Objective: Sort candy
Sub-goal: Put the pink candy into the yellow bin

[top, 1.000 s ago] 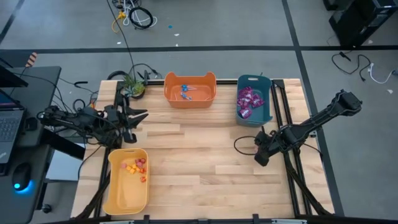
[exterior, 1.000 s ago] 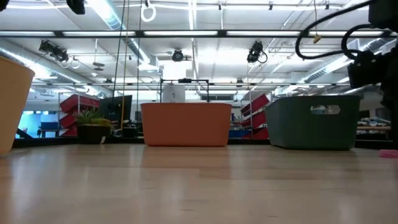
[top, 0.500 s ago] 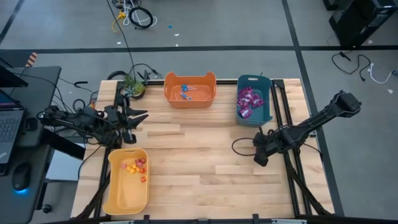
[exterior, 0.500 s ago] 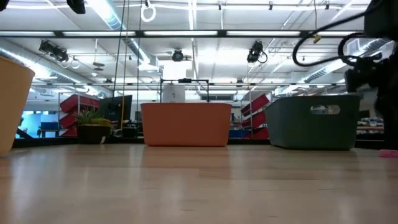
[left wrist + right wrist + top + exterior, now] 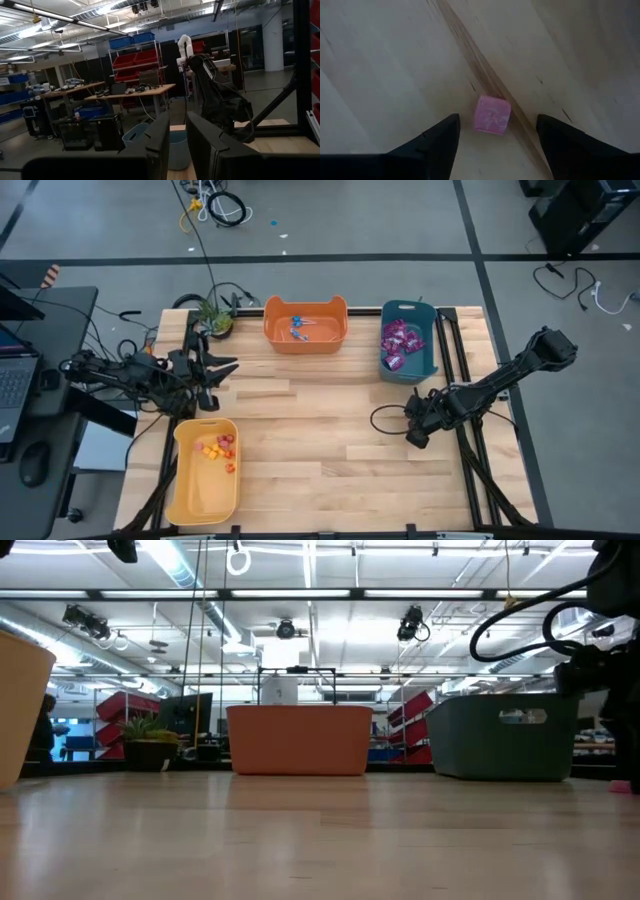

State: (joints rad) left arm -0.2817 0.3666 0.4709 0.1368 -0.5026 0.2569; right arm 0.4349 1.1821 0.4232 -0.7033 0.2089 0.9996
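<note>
Right arm: reaching in from the table's right edge, wrist bent down. The right gripper (image 5: 418,435) is hanging low over the wood just below the teal bin (image 5: 428,366), its fingers (image 5: 436,143) standing wide apart with nothing between them but one pink candy cube (image 5: 492,115), which is lying on the table (image 5: 320,440) at a dark seam in the planks. The cube is roughly square, so no long axis is showing; one corner is pointing up the seam.

Left arm: lying folded along the table's left edge. The left gripper (image 5: 222,372) is sitting above the yellow bin (image 5: 190,500), its fingers (image 5: 162,140) showing a narrow gap and gripping nothing.

Bins, three. The teal one is holding a heap of purple packets (image 5: 398,343), too piled to count. The orange bin (image 5: 330,337) is holding blue lollipops (image 5: 300,327), about three, sticks lying across. The yellow one is holding orange and red pieces (image 5: 218,450), roughly nine.
</note>
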